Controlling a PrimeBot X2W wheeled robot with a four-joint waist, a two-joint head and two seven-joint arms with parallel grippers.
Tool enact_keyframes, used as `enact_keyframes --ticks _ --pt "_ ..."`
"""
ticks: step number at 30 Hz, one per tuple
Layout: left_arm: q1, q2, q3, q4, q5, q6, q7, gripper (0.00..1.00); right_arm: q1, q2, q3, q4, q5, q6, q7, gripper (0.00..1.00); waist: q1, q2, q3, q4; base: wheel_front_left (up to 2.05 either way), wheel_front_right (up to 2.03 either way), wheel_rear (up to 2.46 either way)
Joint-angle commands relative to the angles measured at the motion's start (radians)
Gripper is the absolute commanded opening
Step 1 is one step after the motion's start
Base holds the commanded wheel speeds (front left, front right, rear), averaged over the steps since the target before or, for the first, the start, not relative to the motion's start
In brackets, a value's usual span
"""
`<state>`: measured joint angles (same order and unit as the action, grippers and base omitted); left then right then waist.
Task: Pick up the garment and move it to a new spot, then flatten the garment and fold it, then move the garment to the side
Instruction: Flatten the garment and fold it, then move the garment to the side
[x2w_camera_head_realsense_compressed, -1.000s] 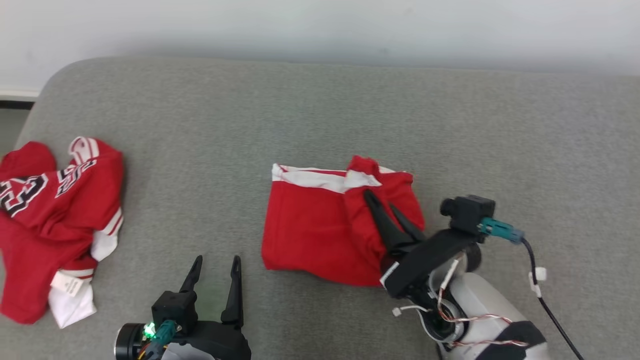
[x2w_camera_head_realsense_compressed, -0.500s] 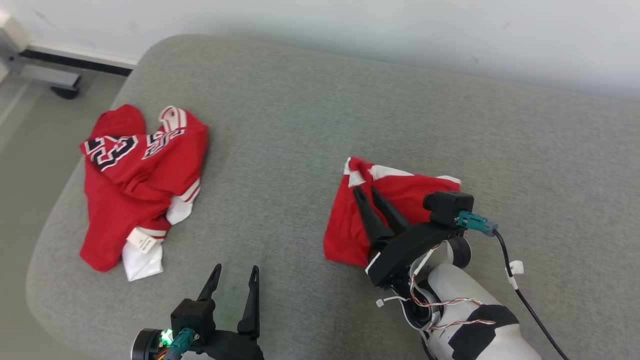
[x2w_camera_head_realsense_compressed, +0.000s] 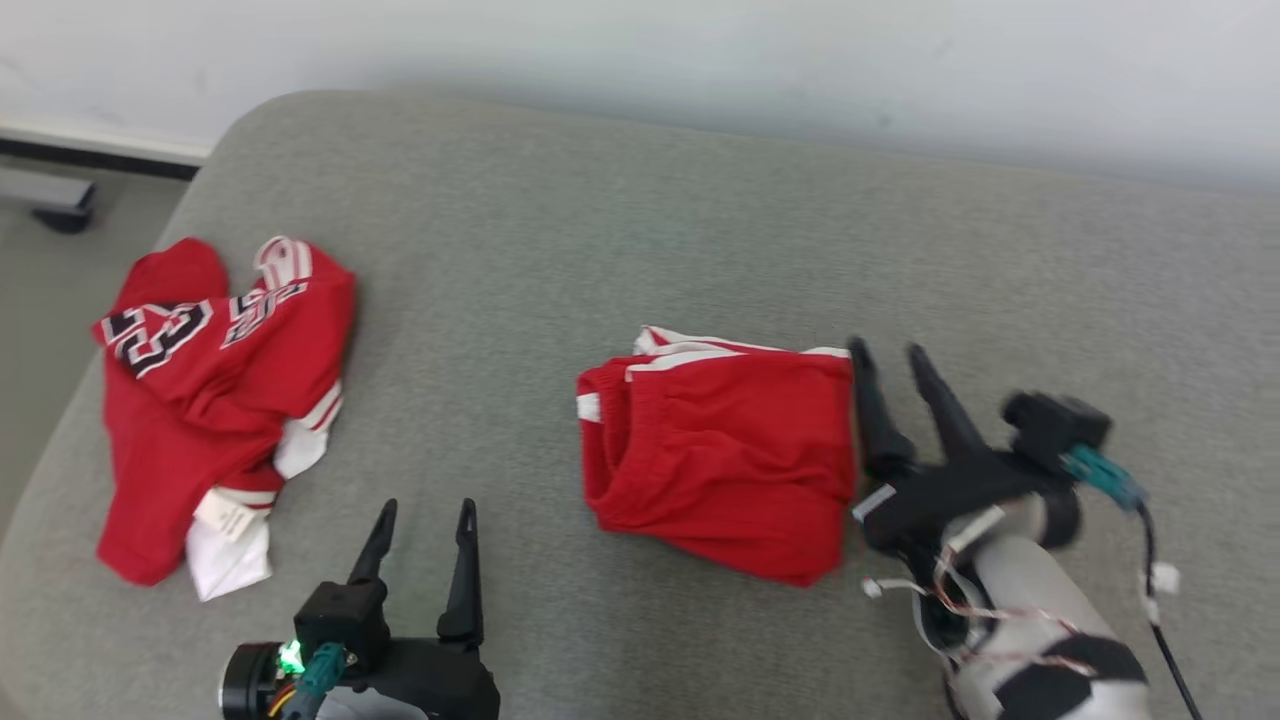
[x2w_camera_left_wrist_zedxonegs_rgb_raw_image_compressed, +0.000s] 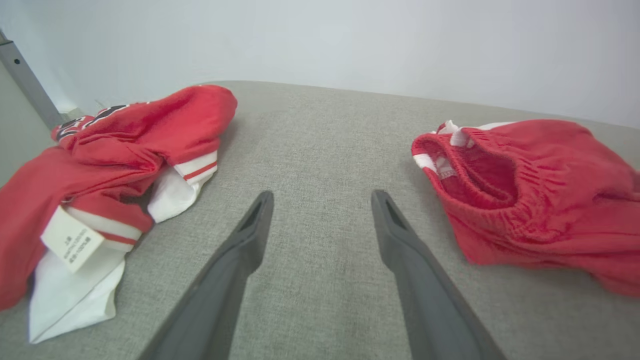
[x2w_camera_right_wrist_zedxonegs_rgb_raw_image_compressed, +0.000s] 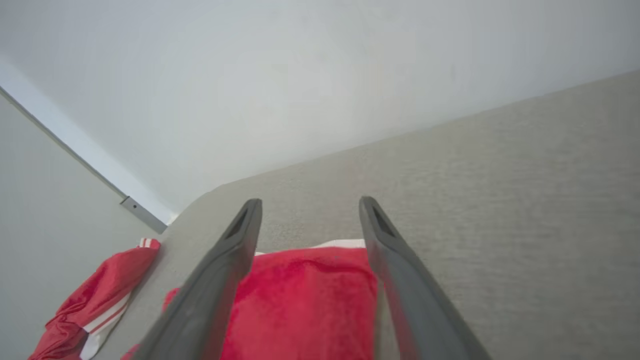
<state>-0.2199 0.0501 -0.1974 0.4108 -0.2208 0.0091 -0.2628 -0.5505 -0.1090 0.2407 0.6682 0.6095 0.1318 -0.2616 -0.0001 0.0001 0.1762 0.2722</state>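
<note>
The folded red shorts (x2w_camera_head_realsense_compressed: 720, 455) lie in the middle of the gray cushion (x2w_camera_head_realsense_compressed: 600, 220). The right tool (x2w_camera_head_realsense_compressed: 887, 352) is just beside their right edge, its fingers wide apart and holding nothing. Its arm reaches low over the cushion. The left tool (x2w_camera_head_realsense_compressed: 427, 507) is also wide apart and empty.

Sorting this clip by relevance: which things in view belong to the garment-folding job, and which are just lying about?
Job in hand:
- red shorts, lying folded on the grey cushion
- right gripper, open beside the shorts

Lying about:
- red jersey, crumpled, numbered 23, at the cushion's left end
- left gripper, open over bare cushion, holding nothing
</note>
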Motion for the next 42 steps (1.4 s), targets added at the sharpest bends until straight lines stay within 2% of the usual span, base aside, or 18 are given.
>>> enact_keyframes --ticks 1,5,9,16,27,42 --pt "0.004 0.001 0.012 -0.006 0.011 0.005 -0.003 1.0 0.041 0.001 -0.027 -0.018 -0.037 -0.002 -0.003 1.0 0.0001 -0.0001 -0.01 -0.067 0.0 0.0 0.0" --pt "0.016 0.001 0.042 -0.013 0.025 0.005 -0.003 1.0 0.136 -0.005 -0.165 -0.073 -0.139 -0.002 -0.004 1.0 0.0001 -0.0001 -0.019 -0.126 0.0 0.0 0.0" --pt "0.035 0.001 0.078 -0.018 0.033 0.005 -0.003 1.0 0.224 0.007 -0.254 -0.127 -0.243 -0.002 -0.004 1.0 0.0001 -0.0001 -0.035 -0.18 0.0 0.0 0.0" --pt "0.077 0.001 0.149 -0.021 0.063 -0.014 -0.003 1.0 0.341 0.037 -0.327 -0.186 -0.379 -0.002 -0.004 1.0 0.0001 -0.0001 -0.077 -0.249 0.0 0.0 0.0" --pt "0.165 0.0 0.216 -0.033 0.098 -0.049 -0.003 1.0 0.44 0.058 -0.265 -0.242 -0.47 -0.002 -0.004 1.0 0.0001 -0.0001 -0.15 -0.29 0.0 0.0 0.0" --pt "0.221 0.0 0.243 -0.054 0.081 -0.065 -0.003 1.0 0.471 0.059 -0.219 -0.247 -0.405 -0.002 -0.004 1.0 0.0001 -0.0001 -0.19 -0.302 0.0 0.0 0.0"
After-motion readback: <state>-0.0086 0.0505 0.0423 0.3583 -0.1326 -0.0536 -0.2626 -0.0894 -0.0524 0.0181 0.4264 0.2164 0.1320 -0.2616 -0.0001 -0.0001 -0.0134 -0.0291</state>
